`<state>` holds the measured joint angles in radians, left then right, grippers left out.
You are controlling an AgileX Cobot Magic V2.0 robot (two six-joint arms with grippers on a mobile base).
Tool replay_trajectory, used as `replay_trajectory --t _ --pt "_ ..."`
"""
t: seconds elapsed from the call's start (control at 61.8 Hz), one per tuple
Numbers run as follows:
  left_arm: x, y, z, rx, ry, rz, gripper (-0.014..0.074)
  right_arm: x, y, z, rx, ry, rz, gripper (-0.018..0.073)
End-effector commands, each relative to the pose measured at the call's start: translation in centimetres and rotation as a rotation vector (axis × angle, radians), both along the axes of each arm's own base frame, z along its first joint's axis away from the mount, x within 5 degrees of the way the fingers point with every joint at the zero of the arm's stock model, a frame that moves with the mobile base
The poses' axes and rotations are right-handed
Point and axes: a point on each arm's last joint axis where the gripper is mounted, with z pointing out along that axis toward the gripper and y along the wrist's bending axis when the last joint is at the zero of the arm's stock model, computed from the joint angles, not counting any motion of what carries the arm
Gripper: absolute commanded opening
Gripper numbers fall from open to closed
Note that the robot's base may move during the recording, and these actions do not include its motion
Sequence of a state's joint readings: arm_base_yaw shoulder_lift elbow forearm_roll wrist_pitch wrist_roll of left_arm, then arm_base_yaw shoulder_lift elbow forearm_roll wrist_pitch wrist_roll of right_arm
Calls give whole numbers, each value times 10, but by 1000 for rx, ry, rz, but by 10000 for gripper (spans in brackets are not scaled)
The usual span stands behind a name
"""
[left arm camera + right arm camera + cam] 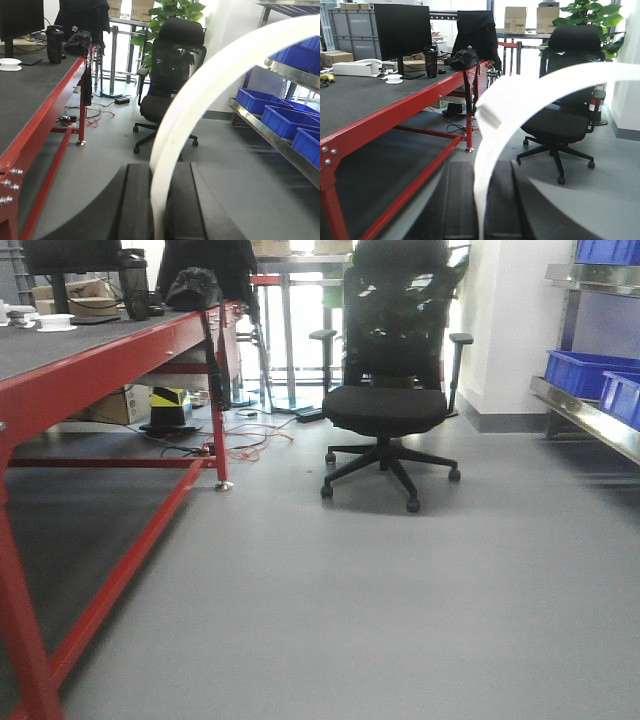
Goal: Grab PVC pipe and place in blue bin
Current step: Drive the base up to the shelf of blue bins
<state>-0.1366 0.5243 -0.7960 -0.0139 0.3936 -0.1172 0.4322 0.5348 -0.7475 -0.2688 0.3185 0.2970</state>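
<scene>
Grey workshop floor [400, 620] lies beneath everything. Two dark fingers of the left end effector [159, 200] flank a white curved tube [200, 82] that arcs up and rightward. The right end effector [480, 200] shows a similar white arc [540, 87] (clamped or merely beside it, I cannot tell for either). If this is the PVC pipe, I judge it light, smooth and springy, best gripped near mid-length. Blue bins [257, 100] sit on the shelf [270, 137] at right, and the red counter [45, 130] stands left.
</scene>
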Motion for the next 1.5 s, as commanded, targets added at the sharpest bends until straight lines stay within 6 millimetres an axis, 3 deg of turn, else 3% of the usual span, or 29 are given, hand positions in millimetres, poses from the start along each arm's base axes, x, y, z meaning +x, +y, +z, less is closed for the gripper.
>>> replay_trajectory --t 0.0,1.488 --pt "-1 0 3 -3 -26 3 -111 -2 -1 2 2 -25 2 -168" --pt "-1 0 3 -3 -26 3 -111 -2 -1 2 2 -25 2 -168"
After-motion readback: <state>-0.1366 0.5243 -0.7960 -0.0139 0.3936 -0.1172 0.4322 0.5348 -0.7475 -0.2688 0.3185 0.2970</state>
